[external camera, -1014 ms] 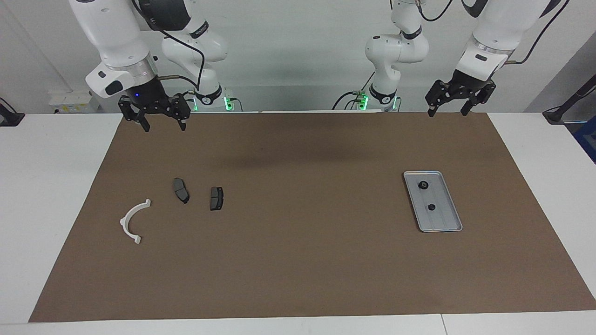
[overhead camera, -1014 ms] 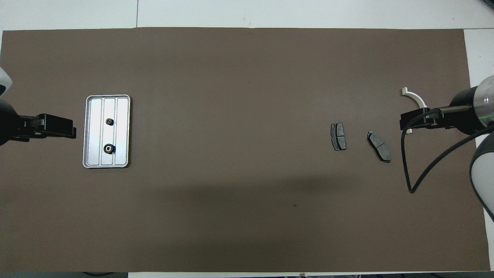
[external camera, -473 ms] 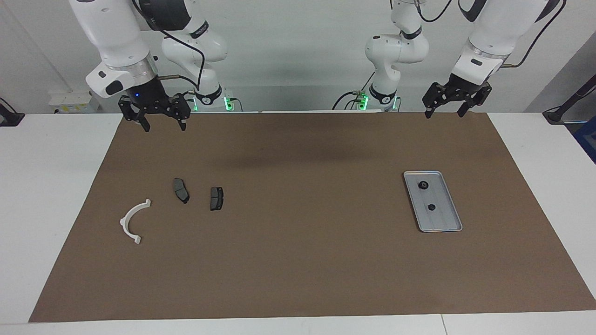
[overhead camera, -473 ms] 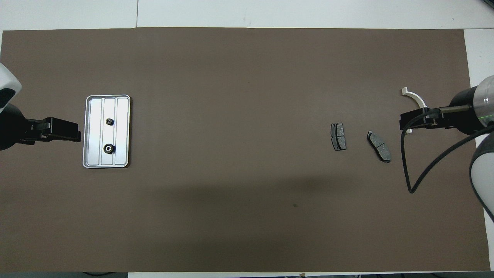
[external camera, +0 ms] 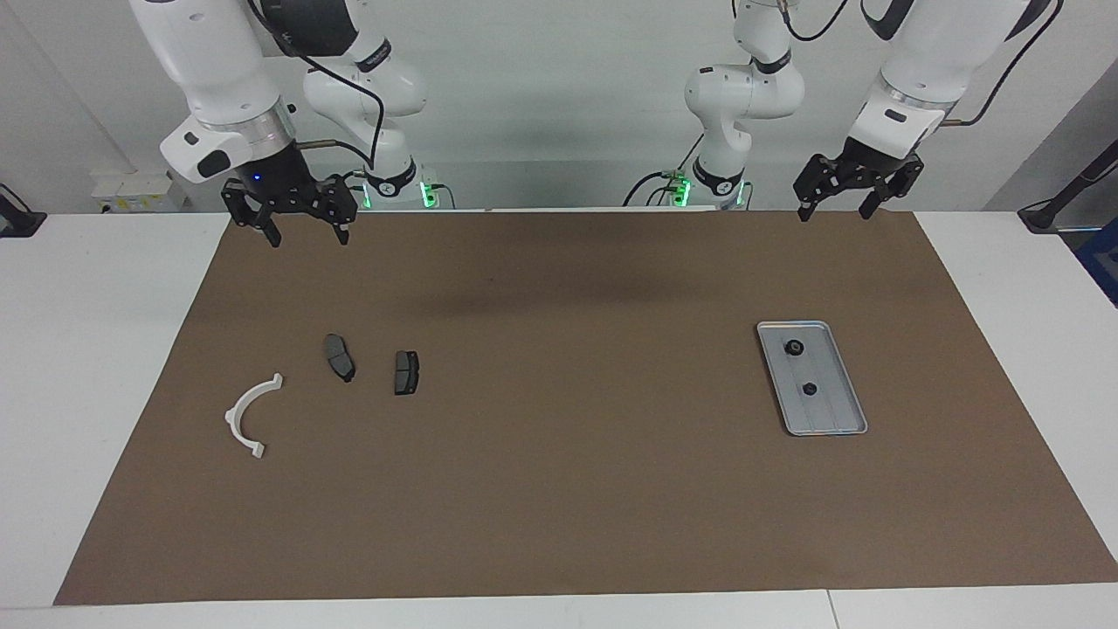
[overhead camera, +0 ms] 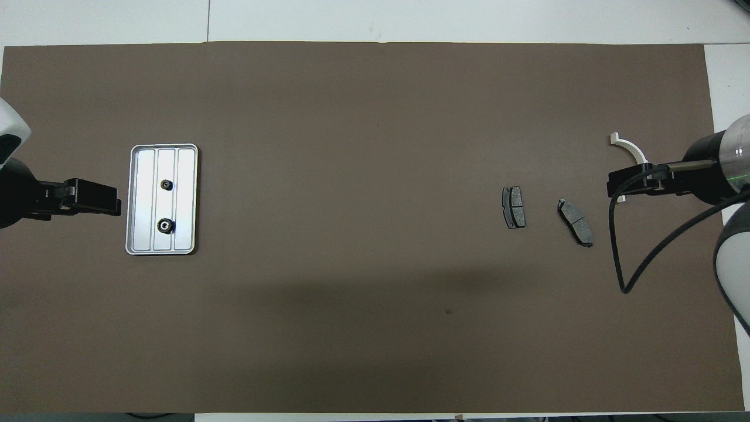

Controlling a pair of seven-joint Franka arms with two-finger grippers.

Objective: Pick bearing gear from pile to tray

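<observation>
My left gripper [external camera: 832, 212] hangs in the air over the brown mat [external camera: 576, 489], about midway between its near and far edges, at the left arm's end of the table. Its jaws stand wide apart and hold nothing. My right gripper [external camera: 307, 235] hangs about midway between the same mat edges at the right arm's end, jaws likewise spread and empty. Neither gripper touches any part.

I take the tray [external camera: 833, 418] as the landmark. It lies flat on the mat, toward the left arm's end of the table and about as far from my bases as the left gripper. Two small black round pieces sit inside it, apart from each other along its middle lane: one bearing gear [external camera: 794, 348] at the tray end nearer to me, a second bearing gear [external camera: 810, 389] near the tray's centre. From this height I cannot make out teeth or bore detail on either; they read as dark round parts only.

Well apart from the tray, toward the right arm's end, the remaining parts lie on the mat. One brake pad [external camera: 405, 372] lies closest to the tray; a second brake pad [external camera: 340, 357] lies just beside it, tilted. The white half-ring bracket [external camera: 248, 416] lies furthest from the tray, slightly farther from my bases than the pads.
</observation>
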